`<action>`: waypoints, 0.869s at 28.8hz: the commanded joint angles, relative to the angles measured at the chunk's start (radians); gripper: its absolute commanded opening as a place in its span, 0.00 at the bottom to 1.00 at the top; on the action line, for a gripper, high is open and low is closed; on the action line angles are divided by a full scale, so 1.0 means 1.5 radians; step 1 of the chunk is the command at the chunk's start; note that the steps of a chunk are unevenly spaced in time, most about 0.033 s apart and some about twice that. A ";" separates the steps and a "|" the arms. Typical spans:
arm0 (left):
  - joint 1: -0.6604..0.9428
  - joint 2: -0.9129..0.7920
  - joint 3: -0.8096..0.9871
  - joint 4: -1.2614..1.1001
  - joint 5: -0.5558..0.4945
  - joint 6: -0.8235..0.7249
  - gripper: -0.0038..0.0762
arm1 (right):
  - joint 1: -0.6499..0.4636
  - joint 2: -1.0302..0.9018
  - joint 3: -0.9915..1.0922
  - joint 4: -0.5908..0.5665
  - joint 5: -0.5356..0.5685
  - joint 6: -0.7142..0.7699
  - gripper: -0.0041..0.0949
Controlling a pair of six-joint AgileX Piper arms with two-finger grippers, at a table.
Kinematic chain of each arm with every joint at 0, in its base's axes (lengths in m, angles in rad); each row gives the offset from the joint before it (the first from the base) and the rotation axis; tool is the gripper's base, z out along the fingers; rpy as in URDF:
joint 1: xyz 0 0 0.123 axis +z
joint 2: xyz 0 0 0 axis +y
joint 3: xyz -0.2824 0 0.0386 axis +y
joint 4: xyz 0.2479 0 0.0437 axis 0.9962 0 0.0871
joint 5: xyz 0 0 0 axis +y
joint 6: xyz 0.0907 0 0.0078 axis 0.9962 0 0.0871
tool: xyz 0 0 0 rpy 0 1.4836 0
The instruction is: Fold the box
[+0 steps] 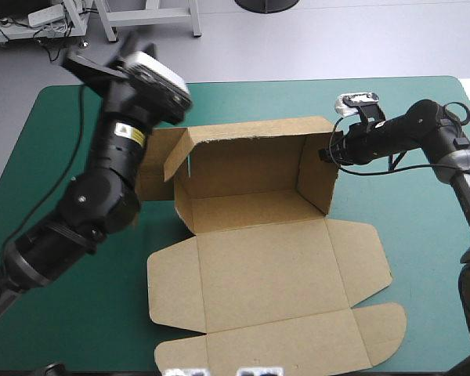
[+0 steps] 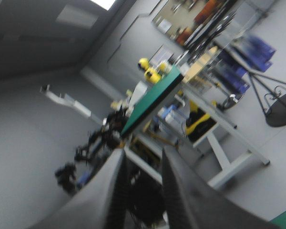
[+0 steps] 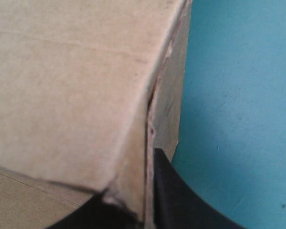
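The brown box (image 1: 251,258) lies mid-table with its lid and front flaps flat toward the near edge. Its back wall (image 1: 247,160) and both side walls stand up. My right gripper (image 1: 334,149) reaches in from the right and is shut on the top of the right side wall (image 1: 317,176). The right wrist view shows that board (image 3: 71,81) filling the space ahead, with one black finger (image 3: 181,205) pressed against its outer face. My left gripper (image 2: 143,162) is raised high over the box's left side, pointing into the room, open and holding nothing.
The teal-green cover (image 1: 63,196) lies bare to the left of the box and along the far edge. A side flap (image 1: 160,160) sticks out past the left wall under my left arm. The rounded front flaps (image 1: 376,329) reach close to the near edge.
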 commanded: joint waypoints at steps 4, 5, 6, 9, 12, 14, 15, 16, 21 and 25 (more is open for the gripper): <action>0.297 -0.023 -0.062 -0.247 -0.042 -0.071 0.10 | 0.000 -0.027 -0.058 -0.029 0.087 0.065 0.04; 0.348 -0.023 -0.062 -0.314 -0.055 -0.068 0.08 | 0.000 -0.022 -0.059 -0.038 0.098 0.070 0.04; 0.389 -0.023 -0.062 -0.389 -0.063 -0.060 0.07 | 0.002 -0.018 -0.060 -0.044 0.105 0.072 0.04; 0.535 -0.013 -0.061 -0.649 -0.084 0.053 0.06 | 0.019 0.002 -0.060 -0.071 0.121 0.079 0.04; 0.642 0.007 -0.061 -0.896 -0.072 0.232 0.06 | 0.048 0.027 -0.060 -0.105 0.110 0.084 0.04; 0.702 0.024 -0.061 -1.066 -0.032 0.357 0.06 | 0.064 0.045 -0.060 -0.122 0.078 0.084 0.04; 0.723 0.031 -0.061 -1.137 -0.002 0.408 0.06 | 0.069 0.054 -0.060 -0.126 0.062 0.084 0.04; 0.749 0.044 -0.061 -1.194 0.034 0.449 0.06 | 0.072 0.062 -0.060 -0.129 0.042 0.084 0.04; 0.787 0.104 -0.061 -1.320 0.237 0.585 0.06 | 0.072 0.097 -0.060 -0.146 -0.080 0.037 0.05; 0.786 0.122 -0.061 -1.359 0.287 0.613 0.06 | 0.072 0.103 -0.060 -0.156 -0.146 0.034 0.18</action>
